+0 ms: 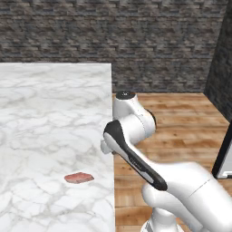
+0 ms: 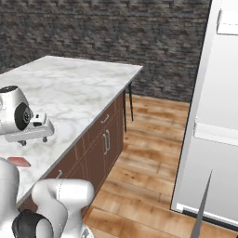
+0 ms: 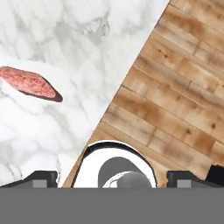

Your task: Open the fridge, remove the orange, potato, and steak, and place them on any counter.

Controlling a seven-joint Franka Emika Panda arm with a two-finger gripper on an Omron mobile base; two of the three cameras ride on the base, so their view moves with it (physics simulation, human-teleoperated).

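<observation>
The steak (image 1: 79,177), a flat pinkish-red slab, lies on the white marble counter (image 1: 45,113) near its right edge; it also shows as the steak (image 2: 18,161) and the steak (image 3: 30,83). My gripper (image 2: 33,140) hangs open just above the counter's edge, a short way from the steak, with nothing between its fingers. The counter (image 3: 65,35) and the wooden floor lie below the open gripper (image 3: 113,179). The fridge (image 2: 218,116) stands to the right with the light grey inner face of a door turned this way. The orange and the potato are out of view.
Brown cabinet drawers and doors (image 2: 102,144) run under the counter's side. Wooden floor (image 1: 181,118) stretches between the counter and the black fridge side (image 1: 222,68). A dark brick wall (image 1: 113,31) closes the back. My own arm (image 1: 136,154) rises beside the counter's edge.
</observation>
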